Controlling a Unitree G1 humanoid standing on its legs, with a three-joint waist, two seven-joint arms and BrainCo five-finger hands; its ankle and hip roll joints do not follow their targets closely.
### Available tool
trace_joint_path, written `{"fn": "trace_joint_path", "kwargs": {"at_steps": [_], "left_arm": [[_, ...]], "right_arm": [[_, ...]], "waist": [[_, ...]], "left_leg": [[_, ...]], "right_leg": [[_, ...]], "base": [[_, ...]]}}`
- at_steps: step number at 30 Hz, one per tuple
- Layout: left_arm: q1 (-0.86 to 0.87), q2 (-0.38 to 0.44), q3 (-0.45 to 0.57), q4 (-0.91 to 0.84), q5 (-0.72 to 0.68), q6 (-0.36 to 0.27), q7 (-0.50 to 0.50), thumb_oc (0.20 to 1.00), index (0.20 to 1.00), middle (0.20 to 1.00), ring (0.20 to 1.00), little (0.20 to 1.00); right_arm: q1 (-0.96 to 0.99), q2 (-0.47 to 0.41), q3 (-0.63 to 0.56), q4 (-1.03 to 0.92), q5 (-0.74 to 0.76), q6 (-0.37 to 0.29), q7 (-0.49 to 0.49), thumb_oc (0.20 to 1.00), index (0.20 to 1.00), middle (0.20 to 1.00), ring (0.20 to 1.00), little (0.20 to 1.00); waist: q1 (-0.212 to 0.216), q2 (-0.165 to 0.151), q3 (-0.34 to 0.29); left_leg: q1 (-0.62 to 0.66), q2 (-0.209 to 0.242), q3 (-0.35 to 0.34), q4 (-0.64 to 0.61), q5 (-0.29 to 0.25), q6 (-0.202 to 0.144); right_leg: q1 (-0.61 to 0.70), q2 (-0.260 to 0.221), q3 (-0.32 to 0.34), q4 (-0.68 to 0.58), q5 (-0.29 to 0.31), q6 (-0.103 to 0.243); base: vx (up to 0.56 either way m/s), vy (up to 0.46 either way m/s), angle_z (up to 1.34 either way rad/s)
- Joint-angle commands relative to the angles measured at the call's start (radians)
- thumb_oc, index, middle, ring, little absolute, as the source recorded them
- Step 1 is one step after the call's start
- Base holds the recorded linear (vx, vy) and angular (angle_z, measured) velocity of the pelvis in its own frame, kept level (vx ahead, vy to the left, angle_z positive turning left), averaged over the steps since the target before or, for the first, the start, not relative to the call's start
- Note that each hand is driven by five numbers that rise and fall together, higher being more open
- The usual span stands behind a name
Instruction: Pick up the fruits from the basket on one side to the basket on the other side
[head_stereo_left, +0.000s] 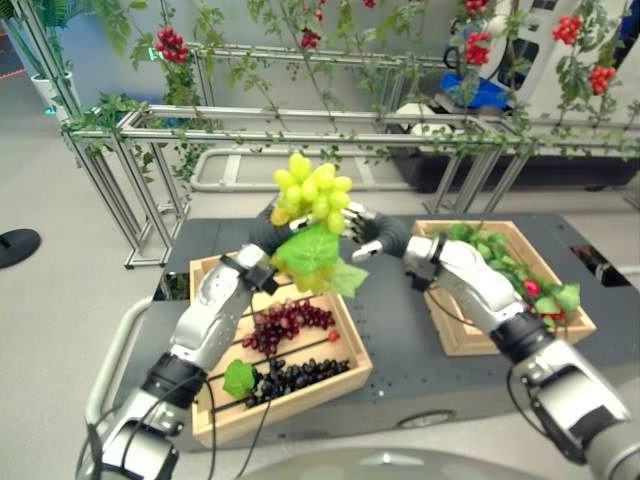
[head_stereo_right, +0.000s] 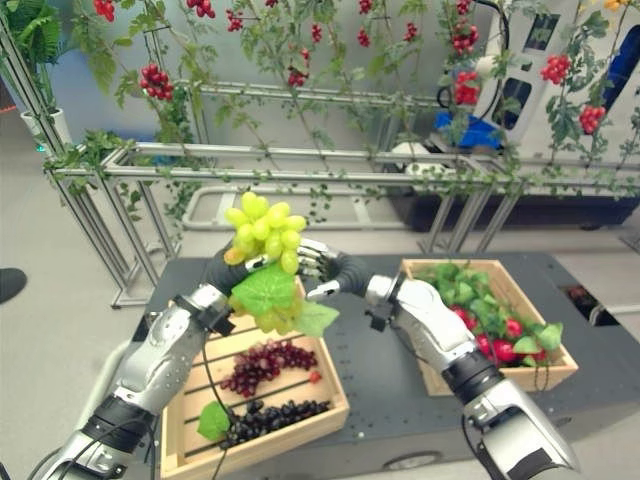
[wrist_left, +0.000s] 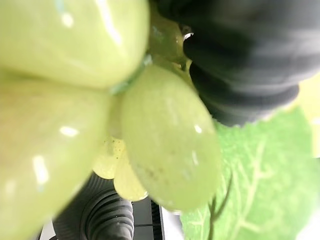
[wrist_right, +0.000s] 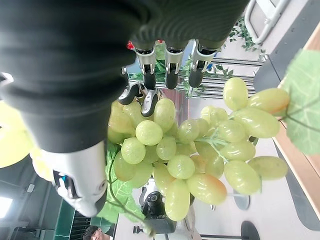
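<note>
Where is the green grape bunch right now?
The green grape bunch is in the air between the two hands, left hand and right hand, above the far edge of the left basket holding the red and dark grapes.

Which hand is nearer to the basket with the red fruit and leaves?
Right. The right hand is raised just beside that basket, touching the green grapes; the left hand is holding the grapes, above the other basket.

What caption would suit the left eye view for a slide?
Both hands, left and right, meet at a raised green grape bunch between two wooden baskets.
</note>
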Motion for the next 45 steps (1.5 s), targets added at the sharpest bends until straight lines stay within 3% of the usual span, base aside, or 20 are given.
{"fn": "trace_joint_path", "kwargs": {"at_steps": [1, 4, 6, 14, 25, 35, 45], "left_arm": [[-0.447, -0.099, 0.016, -0.084, -0.087, -0.159, 0.005, 0.2, 0.2, 0.2, 0.2, 0.2], [-0.46, -0.09, 0.01, -0.086, -0.097, -0.163, 0.013, 0.2, 0.2, 0.2, 0.2, 0.2], [-0.461, -0.086, 0.009, -0.09, -0.1, -0.162, 0.012, 0.2, 0.2, 0.2, 0.2, 0.2], [-0.369, -0.049, 0.054, -0.092, -0.101, -0.146, -0.003, 0.2, 0.2, 0.2, 0.2, 0.2], [-0.326, -0.02, 0.054, -0.08, -0.132, -0.146, -0.025, 0.2, 0.2, 0.2, 0.2, 0.2], [-0.308, -0.022, 0.054, -0.074, -0.128, -0.138, -0.016, 0.2, 0.2, 0.2, 0.2, 0.2], [-0.338, -0.038, -0.011, -0.012, -0.046, -0.107, -0.013, 0.2, 0.2, 0.2, 0.2, 0.2]], "right_arm": [[0.107, -0.01, 0.198, 0.055, -0.086, 0.063, 0.041, 1.0, 1.0, 1.0, 1.0, 1.0], [0.083, -0.01, 0.149, 0.185, -0.115, 0.017, -0.041, 1.0, 1.0, 1.0, 1.0, 1.0], [0.069, -0.01, 0.143, 0.194, -0.119, 0.008, -0.041, 1.0, 1.0, 1.0, 1.0, 1.0], [0.023, -0.078, -0.061, 0.146, 0.068, -0.013, -0.101, 1.0, 1.0, 1.0, 1.0, 1.0], [-0.126, -0.099, -0.123, 0.314, 0.1, -0.084, -0.201, 1.0, 1.0, 1.0, 1.0, 1.0], [-0.155, -0.091, -0.081, 0.31, 0.027, -0.079, -0.201, 1.0, 1.0, 1.0, 1.0, 1.0], [-0.222, -0.028, 0.086, 0.129, -0.03, -0.033, -0.121, 1.0, 1.0, 1.0, 1.0, 1.0]], "waist": [[0.005, 0.004, -0.076], [0.007, 0.006, -0.083], [0.008, 0.005, -0.083], [0.013, 0.007, -0.09], [0.027, 0.009, -0.095], [0.03, 0.012, -0.093], [0.028, 0.012, -0.098]], "left_leg": [[-0.047, -0.002, 0.009, 0.038, -0.02, -0.014], [-0.046, -0.003, 0.008, 0.037, -0.02, -0.014], [-0.045, -0.003, 0.008, 0.037, -0.02, -0.014], [-0.046, -0.008, 0.004, 0.034, -0.018, -0.013], [-0.047, -0.012, 0.006, 0.031, -0.015, -0.014], [-0.046, -0.013, 0.003, 0.03, -0.016, -0.013], [-0.044, -0.007, 0.009, 0.034, -0.015, -0.012]], "right_leg": [[-0.016, -0.066, -0.007, 0.016, 0.015, 0.089], [-0.016, -0.068, -0.009, 0.017, 0.017, 0.092], [-0.015, -0.068, -0.009, 0.017, 0.017, 0.092], [-0.012, -0.071, -0.019, 0.016, 0.019, 0.095], [-0.007, -0.075, -0.027, 0.014, 0.024, 0.096], [-0.01, -0.074, -0.027, 0.019, 0.021, 0.094], [-0.015, -0.071, -0.017, 0.021, 0.017, 0.087]], "base": [[0.0, 0.007, 0.04], [0.0, 0.006, 0.02], [0.0, 0.0, 0.0], [0.0, 0.003, 0.04], [0.0, -0.001, 0.01], [0.0, 0.0, 0.01], [0.0, -0.002, -0.01]]}}
